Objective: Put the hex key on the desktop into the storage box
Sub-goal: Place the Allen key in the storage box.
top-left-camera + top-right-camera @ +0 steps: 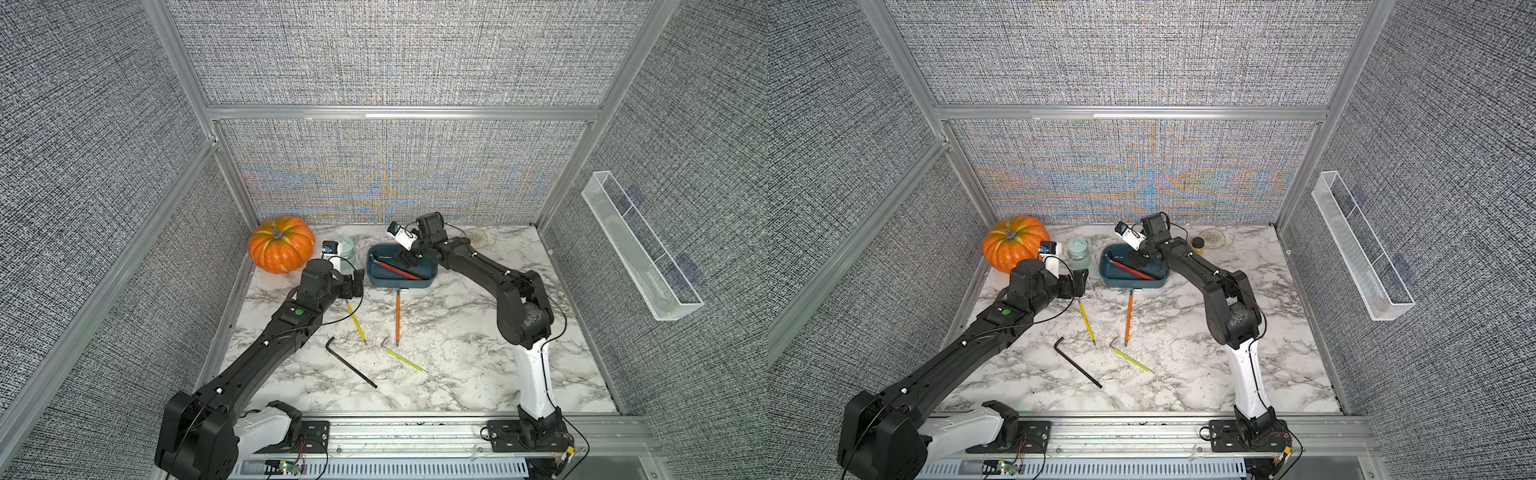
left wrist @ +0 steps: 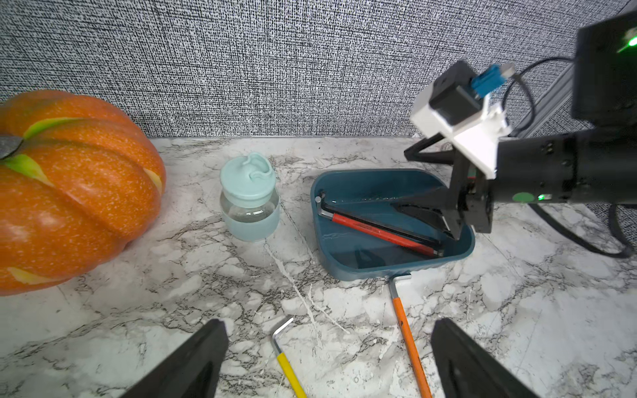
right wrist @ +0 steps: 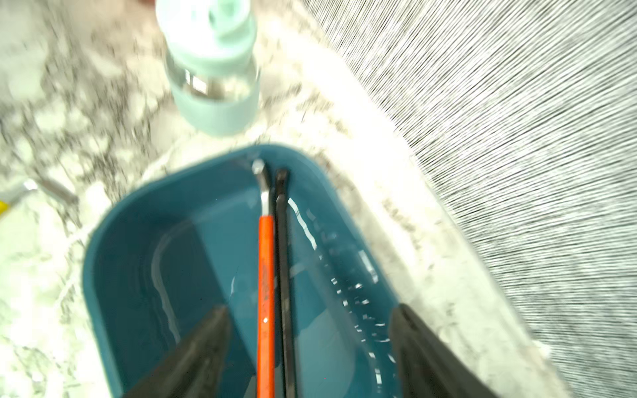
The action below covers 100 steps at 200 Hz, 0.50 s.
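Observation:
The teal storage box (image 1: 386, 284) stands at the back of the marble desktop (image 1: 457, 353). A red-sleeved hex key (image 3: 267, 275) and a black one (image 3: 284, 275) lie side by side in it. My right gripper (image 3: 310, 337) hangs open over the box, its fingers astride both keys and touching neither. On the desktop lie a long black hex key (image 1: 351, 362), a yellow one (image 1: 356, 321), an orange one (image 1: 397, 316) and a yellow-green one (image 1: 405, 360). My left gripper (image 2: 329, 344) is open above the yellow key's bent end (image 2: 282, 330), holding nothing.
An orange pumpkin (image 1: 281, 249) fills the back left corner, with a mint-capped bottle (image 1: 345, 249) between it and the box. A woven coaster (image 1: 476, 237) and a small dark-lidded jar (image 1: 1198, 244) sit at the back right. A white wire-mesh tray (image 1: 640, 245) hangs on the right wall.

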Tool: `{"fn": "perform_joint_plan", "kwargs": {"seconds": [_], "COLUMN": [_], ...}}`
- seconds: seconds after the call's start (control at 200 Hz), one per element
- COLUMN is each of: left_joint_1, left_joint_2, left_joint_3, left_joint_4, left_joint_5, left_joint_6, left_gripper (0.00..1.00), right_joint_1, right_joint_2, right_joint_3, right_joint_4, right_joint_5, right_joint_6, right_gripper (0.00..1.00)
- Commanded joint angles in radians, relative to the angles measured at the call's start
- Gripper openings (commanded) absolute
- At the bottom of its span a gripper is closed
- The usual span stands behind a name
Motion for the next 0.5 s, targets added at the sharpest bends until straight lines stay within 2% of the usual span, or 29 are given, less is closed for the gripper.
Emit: {"fn": "perform_joint_plan", "kwargs": {"seconds": [0.0,0.095,0.205,0.235,0.32,0.375,0.43,0.496], "left_joint_1": [0.000,0.000,0.000,0.000,0.000,0.000,-0.001,0.000], "left_joint_2": [-0.012,-0.017,-0.023,-0.025,-0.033,-0.038,-0.044,-0.053], "left_joint_3": [-0.003,-0.001,0.001,-0.001,-0.003,-0.003,-0.005,-0.005], "left_joint_4": [-0.003,-0.004,-0.008,-0.008,-0.008,-0.007,-0.010,-0.017], "left_joint_5": [0.003,0.012,0.028,0.031,0.036,0.039,0.044,0.040], "left_joint_6": [-0.004,-0.007,-0.008,-0.010,-0.014,-0.014,-0.012,-0.007], "left_gripper": [0.97,0.97,0.97,0.97,0.97,0.97,0.97,0.97], "right_joint_1": [0.007,0.012,-0.012,-0.031,-0.118,-0.144,-0.121,-0.053], "right_joint_2": [-0.069,-0.138,-0.199,-0.214,-0.265,-0.300,-0.358,-0.442], "right_joint_3": [0.005,-0.007,-0.010,-0.020,-0.168,-0.307,-0.413,-0.475], "right_joint_4": [0.036,0.031,-0.022,-0.030,0.100,0.222,0.255,0.174], "right_joint_5": [-0.004,-0.005,-0.078,-0.150,-0.528,-0.657,-0.663,-0.560], "right_joint_6": [0.078,0.183,0.408,0.480,0.726,0.858,0.860,0.753], "right_gripper": [0.86,0.87,0.90,0.99,0.99,0.99,0.99,0.99]}}
